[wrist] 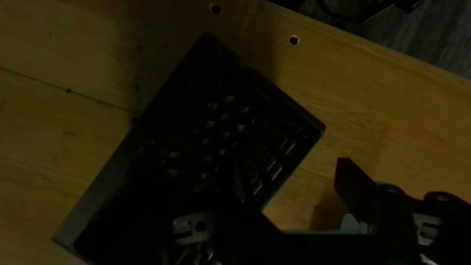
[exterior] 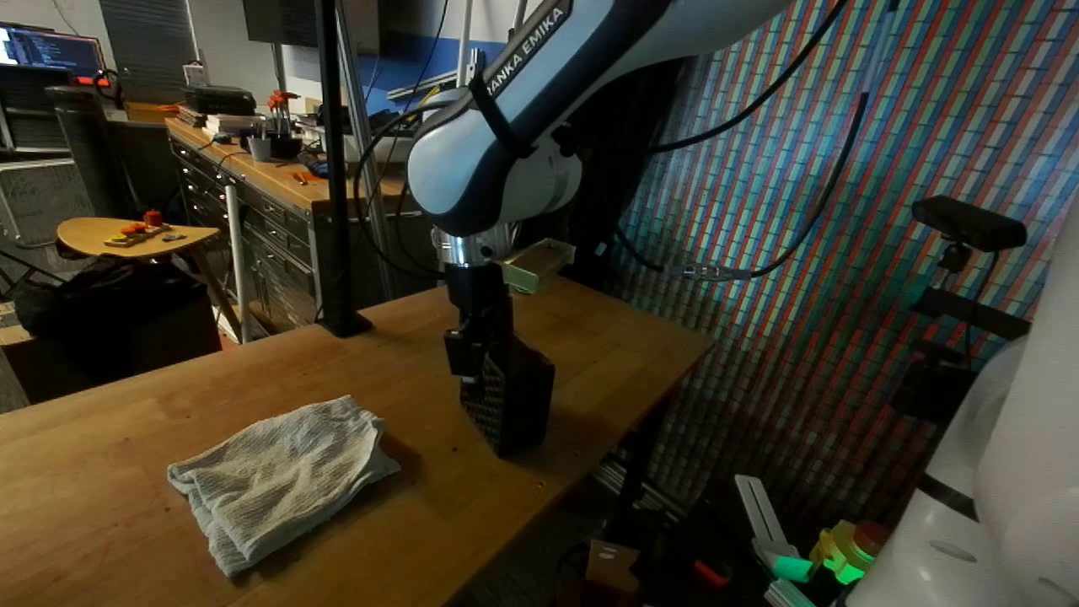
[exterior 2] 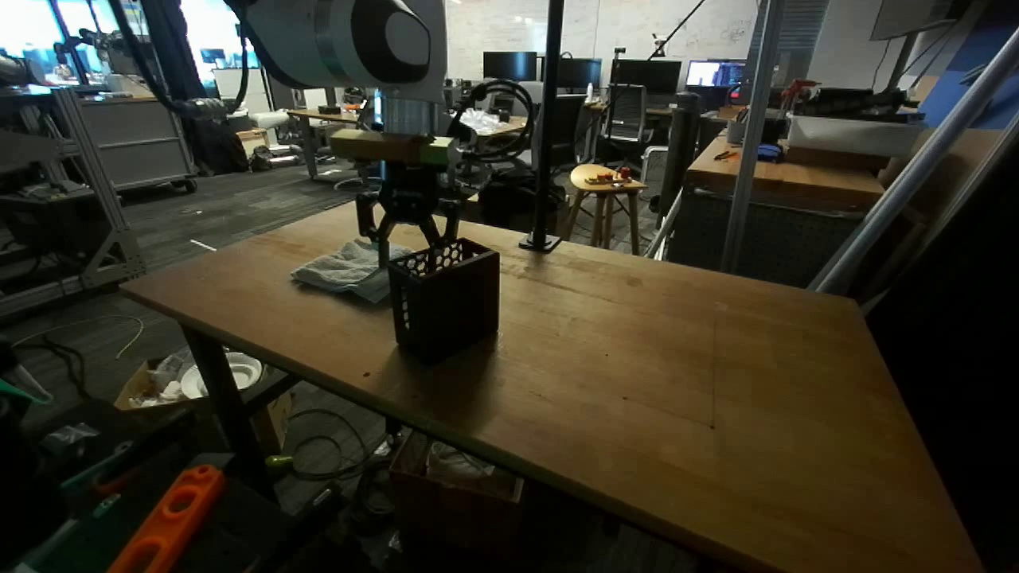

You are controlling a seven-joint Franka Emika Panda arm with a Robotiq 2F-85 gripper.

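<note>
A black open-topped box (exterior: 524,403) with honeycomb-perforated walls stands upright on the wooden table in both exterior views. From above, in the wrist view, the dark box (wrist: 206,121) fills the left and centre. My gripper (exterior 2: 408,256) points down at its rim, jaws apart on either side of one wall. One finger reaches over the inside of the box; the other finger (wrist: 351,187) is outside, above bare wood, with a visible gap to the wall. Whether the inner finger touches the box is too dark to tell. A folded pale cloth (exterior: 287,476) lies beside the box.
The wooden table (exterior 2: 677,382) has its edge near the box. A black upright post (exterior: 335,169) is fixed at the table's opposite edge. A tan and green piece (exterior 2: 390,147) sits at wrist height by the arm. Farther off is a stool (exterior 2: 597,177).
</note>
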